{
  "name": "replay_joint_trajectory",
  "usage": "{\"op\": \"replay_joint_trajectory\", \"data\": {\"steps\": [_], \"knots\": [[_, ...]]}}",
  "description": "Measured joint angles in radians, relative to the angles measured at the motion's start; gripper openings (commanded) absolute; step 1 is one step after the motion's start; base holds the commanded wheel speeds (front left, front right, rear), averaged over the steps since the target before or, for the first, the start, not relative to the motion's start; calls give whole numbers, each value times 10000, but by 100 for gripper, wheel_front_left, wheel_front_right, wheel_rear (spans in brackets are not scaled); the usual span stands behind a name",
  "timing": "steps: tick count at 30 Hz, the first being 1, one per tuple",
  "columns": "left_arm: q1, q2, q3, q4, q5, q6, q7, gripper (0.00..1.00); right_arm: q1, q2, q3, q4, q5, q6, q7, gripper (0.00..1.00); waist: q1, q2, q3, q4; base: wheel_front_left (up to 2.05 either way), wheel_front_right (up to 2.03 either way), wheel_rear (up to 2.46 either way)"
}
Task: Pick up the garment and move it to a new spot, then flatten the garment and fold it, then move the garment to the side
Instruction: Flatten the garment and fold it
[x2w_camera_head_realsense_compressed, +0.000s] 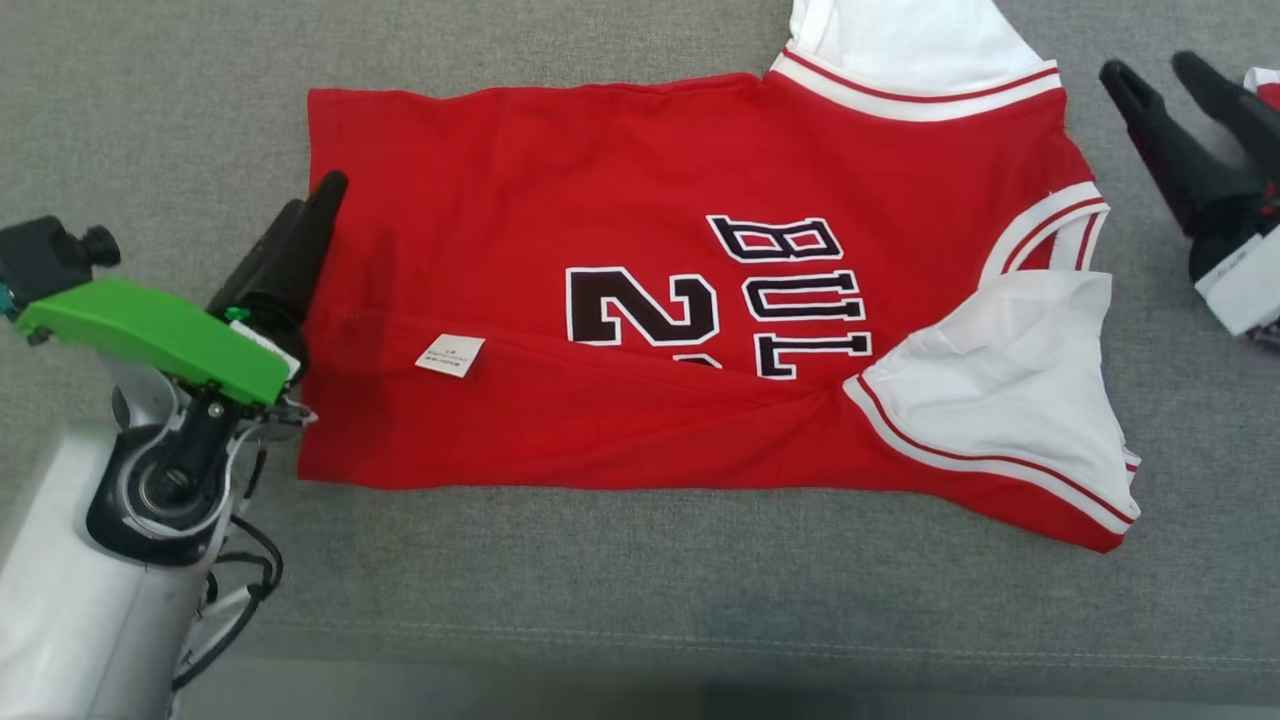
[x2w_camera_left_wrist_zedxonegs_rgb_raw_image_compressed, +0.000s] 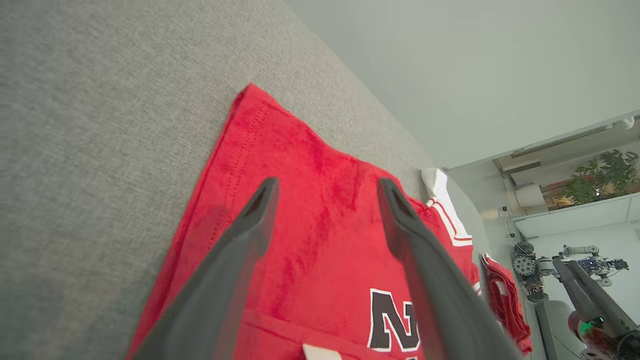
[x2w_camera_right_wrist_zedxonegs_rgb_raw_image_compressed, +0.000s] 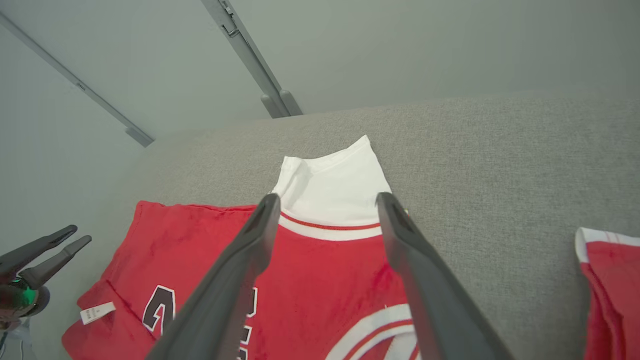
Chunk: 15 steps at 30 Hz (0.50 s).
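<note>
You seem mid-fold: red white-sleeved jersey (x2w_camera_head_realsense_compressed: 600, 170) flat on the grey fabric cushion (x2w_camera_head_realsense_compressed: 150, 100), left pincer (x2w_camera_head_realsense_compressed: 312, 198) at its 9 o'clock hem, right pincer (x2w_camera_head_realsense_compressed: 1152, 68) off 2 o'clock, both released; next, likely grip the 12 o'clock edge.

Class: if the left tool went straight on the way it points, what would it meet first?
Most likely the red jersey near its hem; the open left tool angles low across it, though depth is unclear.
</note>
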Motion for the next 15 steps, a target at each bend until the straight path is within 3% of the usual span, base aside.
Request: {"op": "replay_joint_trajectory", "data": {"steps": [10,15], "knots": [[-1679,341,-255,1076,330,-19,1131,100,-2529,2,562,1430,-529,-56,1444,100,0,0,1080,218,0,0,0],[-2309,303,75,1507,-431,86,1720,100,-3676,186,1035,2054,-884,-59,2069,100,0,0,1467,306,0,0,0]]}}
